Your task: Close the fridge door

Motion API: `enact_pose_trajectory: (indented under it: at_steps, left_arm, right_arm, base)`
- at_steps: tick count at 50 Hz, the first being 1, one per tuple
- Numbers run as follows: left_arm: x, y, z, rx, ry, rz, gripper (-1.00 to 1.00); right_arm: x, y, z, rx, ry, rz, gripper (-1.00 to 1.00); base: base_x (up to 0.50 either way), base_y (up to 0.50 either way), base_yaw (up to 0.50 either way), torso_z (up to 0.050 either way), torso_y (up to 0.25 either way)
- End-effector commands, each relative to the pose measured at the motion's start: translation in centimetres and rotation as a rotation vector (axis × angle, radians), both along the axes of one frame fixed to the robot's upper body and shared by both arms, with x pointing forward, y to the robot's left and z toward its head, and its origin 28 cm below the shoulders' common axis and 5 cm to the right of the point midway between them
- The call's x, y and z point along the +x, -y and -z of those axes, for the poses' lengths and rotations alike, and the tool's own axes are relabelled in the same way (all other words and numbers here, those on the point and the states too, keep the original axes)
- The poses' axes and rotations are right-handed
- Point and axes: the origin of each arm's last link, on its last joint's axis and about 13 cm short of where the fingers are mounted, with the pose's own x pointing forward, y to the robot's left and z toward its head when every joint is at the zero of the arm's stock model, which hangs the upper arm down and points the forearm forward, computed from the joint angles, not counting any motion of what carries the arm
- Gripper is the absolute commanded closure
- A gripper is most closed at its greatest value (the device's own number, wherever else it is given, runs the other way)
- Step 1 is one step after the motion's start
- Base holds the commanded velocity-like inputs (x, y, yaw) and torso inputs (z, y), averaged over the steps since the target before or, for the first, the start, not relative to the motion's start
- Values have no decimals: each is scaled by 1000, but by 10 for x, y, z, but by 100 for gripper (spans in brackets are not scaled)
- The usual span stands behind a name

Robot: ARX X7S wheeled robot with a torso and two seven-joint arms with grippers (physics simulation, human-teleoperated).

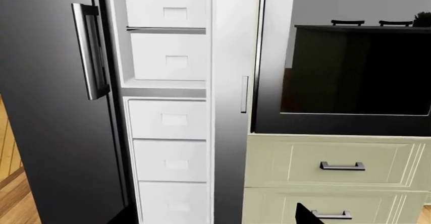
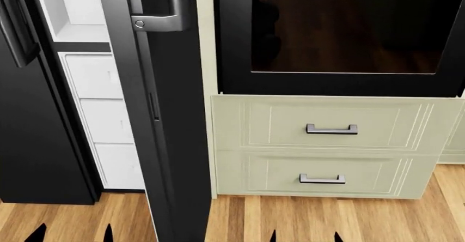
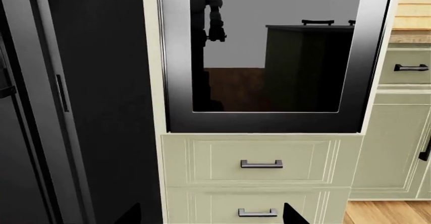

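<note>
Fridge door (image 2: 171, 144) is seen swung wide open, edge-on to the head camera, standing out from the cabinet front between the open fridge compartment and the oven. Its grey bar handle (image 2: 161, 13) on the screwed bracket is seen near the top of the head view. White drawers (image 2: 109, 119) inside the compartment are exposed to its left; the wider black door (image 2: 29, 144) lies beyond them.

Left tool (image 2: 73, 234) shows only as two dark fingertips at the bottom edge of the head view, set apart, nothing between them. Right tool (image 2: 305, 236) shows the same way, tips apart, empty. Both are judged well short of the door; no contact is seen.

Risks, as judged from here:
- The right tool sits on the oven side of the door, facing the cream drawers (image 2: 330, 144). A forward push from there would meet a drawer front or the oven door (image 2: 341, 35), not the fridge door.
- A push placed close to the hinge side would give little leverage, and the door could stall partly shut.
- The glossy panel offers little grip; a glancing push could slide off the edge.
- The left tool, if carried into the gap, could be pinched between door and compartment as the door swings.
- Handle and hinge are barely in frame, so aim is uncertain.
</note>
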Motion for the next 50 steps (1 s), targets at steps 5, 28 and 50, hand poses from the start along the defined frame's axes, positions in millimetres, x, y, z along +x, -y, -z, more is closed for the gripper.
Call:
enact_pose_trajectory:
  at_steps: [5,28,50]
  left_arm:
    - [0,0,0,1,0,0,-100]
    - [0,0,0,1,0,-1,-100]
    - [2,1,-1,13,-18,3,-100]
  right_arm:
    - [0,0,0,13,-3,4,-100]
    - [0,0,0,13,-2,2,-100]
    - [1,0,1,-8,-6,-2,-100]
  base:
    - [0,-455,0,0,0]
    - [0,-500,0,0,0]
    - [0,-198,0,18,9]
